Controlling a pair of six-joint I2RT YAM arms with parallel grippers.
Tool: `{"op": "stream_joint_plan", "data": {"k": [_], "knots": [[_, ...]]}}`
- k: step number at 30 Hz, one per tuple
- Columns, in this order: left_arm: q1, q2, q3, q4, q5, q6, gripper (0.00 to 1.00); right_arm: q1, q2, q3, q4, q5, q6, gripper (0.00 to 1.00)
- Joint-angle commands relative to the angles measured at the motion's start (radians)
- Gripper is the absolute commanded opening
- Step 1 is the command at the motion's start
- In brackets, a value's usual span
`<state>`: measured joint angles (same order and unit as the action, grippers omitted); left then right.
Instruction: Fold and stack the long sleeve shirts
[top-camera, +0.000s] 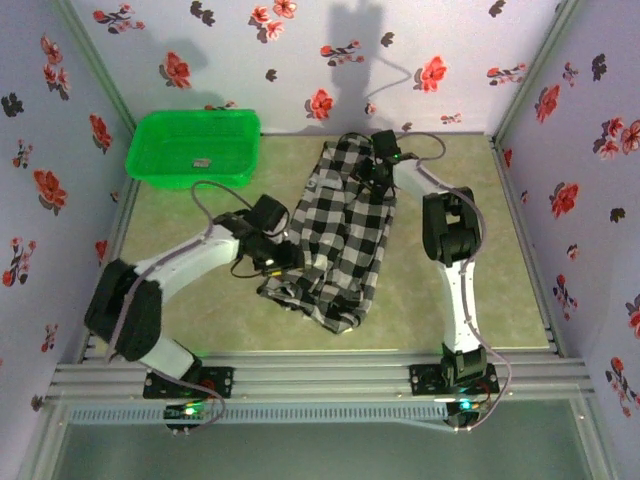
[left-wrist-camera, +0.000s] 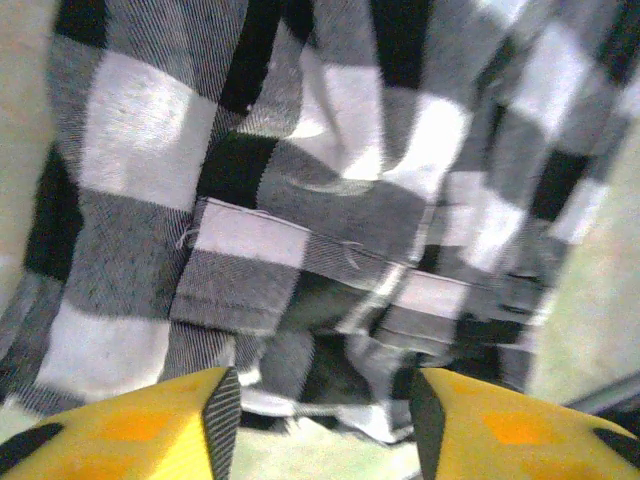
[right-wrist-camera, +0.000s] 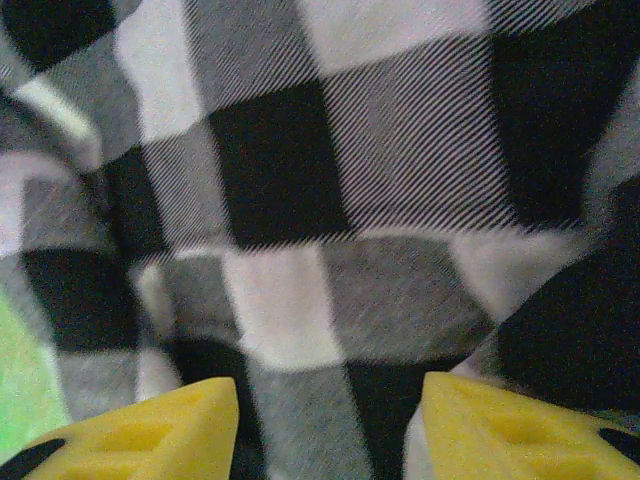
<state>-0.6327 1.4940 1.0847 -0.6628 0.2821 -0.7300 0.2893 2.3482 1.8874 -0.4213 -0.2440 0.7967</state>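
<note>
One long sleeve shirt (top-camera: 340, 230), black-and-white checked, lies crumpled lengthwise in the middle of the table. My left gripper (top-camera: 288, 256) is at its lower left edge. In the left wrist view its yellow fingers (left-wrist-camera: 215, 420) stand apart just short of the shirt's rumpled hem (left-wrist-camera: 330, 300), with bare table between them; the left gripper (left-wrist-camera: 322, 425) is open. My right gripper (top-camera: 376, 166) hovers over the shirt's far right part. In the right wrist view checked cloth (right-wrist-camera: 330, 200) lies close under the right gripper (right-wrist-camera: 325, 430), whose jaws are apart with nothing pinched.
A green plastic basket (top-camera: 160, 150) stands at the back left with a small dark item (top-camera: 200, 162) inside. Floral walls close in the table on three sides. Bare olive table (top-camera: 480, 290) lies right of the shirt and along the front.
</note>
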Motion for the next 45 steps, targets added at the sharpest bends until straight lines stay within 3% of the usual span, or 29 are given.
{"op": "stream_joint_plan", "data": {"k": [1, 9, 14, 18, 23, 28, 32, 39, 45], "knots": [[0.053, -0.076, 0.082, -0.082, -0.015, -0.016, 0.55, 0.004, -0.154, -0.081, -0.049, -0.092, -0.073, 0.58], [0.084, 0.148, 0.239, -0.118, -0.032, 0.19, 0.59, 0.023, -0.532, -0.419, -0.221, -0.005, -0.053, 0.67], [0.092, 0.256, 0.229, -0.06, -0.034, 0.252, 0.57, 0.107, -0.661, -0.71, -0.149, -0.011, 0.067, 0.61], [0.076, 0.292, 0.204, -0.028, -0.006, 0.268, 0.52, 0.182, -0.669, -0.857, 0.013, -0.031, 0.182, 0.5], [0.05, 0.299, 0.129, -0.038, -0.001, 0.245, 0.49, 0.215, -0.606, -0.874, 0.008, 0.029, 0.222, 0.4], [-0.014, 0.313, 0.058, -0.014, 0.017, 0.199, 0.48, 0.208, -0.557, -0.814, -0.161, 0.21, 0.172, 0.39], [-0.057, 0.321, 0.039, 0.034, 0.065, 0.146, 0.47, 0.188, -0.546, -0.772, -0.177, 0.248, 0.127, 0.4], [-0.086, 0.245, 0.032, 0.0, 0.088, 0.087, 0.47, 0.174, -0.562, -0.737, -0.172, 0.13, 0.007, 0.53], [-0.074, 0.068, 0.04, -0.074, 0.103, 0.079, 0.64, 0.16, -0.737, -0.838, -0.215, 0.05, -0.011, 0.71]]}}
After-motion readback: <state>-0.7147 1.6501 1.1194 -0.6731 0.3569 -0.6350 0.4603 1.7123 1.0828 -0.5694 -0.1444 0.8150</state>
